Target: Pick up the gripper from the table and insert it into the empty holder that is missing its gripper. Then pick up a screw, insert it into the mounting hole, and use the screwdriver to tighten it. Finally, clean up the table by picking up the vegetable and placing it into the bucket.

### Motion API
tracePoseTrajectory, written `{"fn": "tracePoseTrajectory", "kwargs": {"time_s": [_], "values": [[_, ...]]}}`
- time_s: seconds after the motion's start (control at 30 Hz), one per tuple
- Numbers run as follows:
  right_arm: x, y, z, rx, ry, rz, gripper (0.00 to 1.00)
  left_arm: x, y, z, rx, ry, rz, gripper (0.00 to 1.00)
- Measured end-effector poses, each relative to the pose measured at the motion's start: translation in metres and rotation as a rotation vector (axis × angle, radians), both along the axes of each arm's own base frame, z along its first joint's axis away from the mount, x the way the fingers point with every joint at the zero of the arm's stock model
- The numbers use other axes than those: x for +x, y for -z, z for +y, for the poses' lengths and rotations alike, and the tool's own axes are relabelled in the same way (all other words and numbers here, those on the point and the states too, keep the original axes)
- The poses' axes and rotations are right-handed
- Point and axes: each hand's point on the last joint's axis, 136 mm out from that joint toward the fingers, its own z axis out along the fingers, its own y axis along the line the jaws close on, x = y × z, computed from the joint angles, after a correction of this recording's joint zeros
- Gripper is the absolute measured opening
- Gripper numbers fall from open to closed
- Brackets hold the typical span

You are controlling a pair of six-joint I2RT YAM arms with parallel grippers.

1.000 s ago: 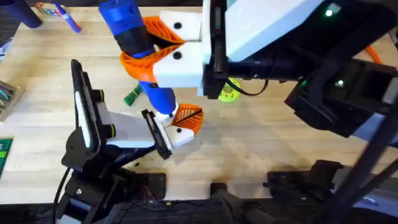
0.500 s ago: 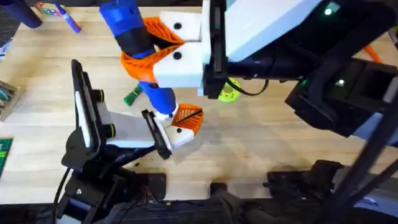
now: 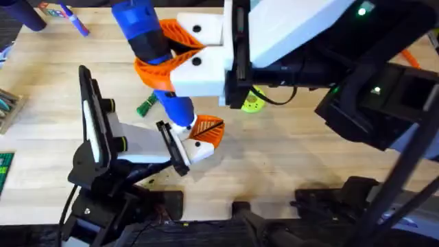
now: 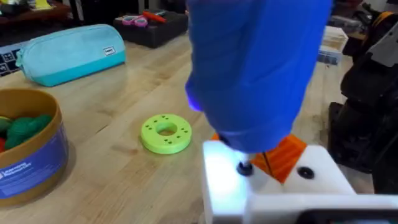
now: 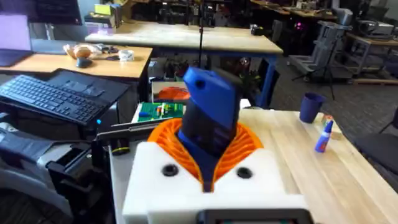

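Observation:
My right gripper (image 3: 159,52) is shut on the thick blue screwdriver (image 3: 145,38), its orange ribbed fingers (image 5: 245,146) pressed on both sides of the body. The screwdriver slants down, with its tip on a dark screw (image 4: 244,168) in the white base of the small orange gripper (image 3: 206,130). That piece sits at the end of my left arm at lower left. The dark green vegetable (image 3: 146,106) lies on the table (image 3: 288,158) just left of the screwdriver. The tan bucket (image 4: 28,149) holds green and red items.
A lime green disc with holes (image 3: 252,103) lies right of the screwdriver, also near the bucket (image 4: 165,132). A blue marker pen (image 3: 74,20) lies at the back left. A teal pouch (image 4: 68,53) lies behind the bucket. The right arm's dark links (image 3: 384,103) cover the table's right side.

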Motion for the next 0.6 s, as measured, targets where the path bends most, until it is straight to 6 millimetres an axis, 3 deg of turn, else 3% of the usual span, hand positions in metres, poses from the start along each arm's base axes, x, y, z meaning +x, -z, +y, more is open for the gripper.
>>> {"fn": "tracePoseTrajectory", "kwargs": {"time_s": [0.6], "values": [[0.0097, 0.0030, -0.0050, -0.021, 0.022, 0.015, 0.044, -0.0012, 0.0005, -0.0007, -0.002, 0.008, 0.009, 0.010]]}}
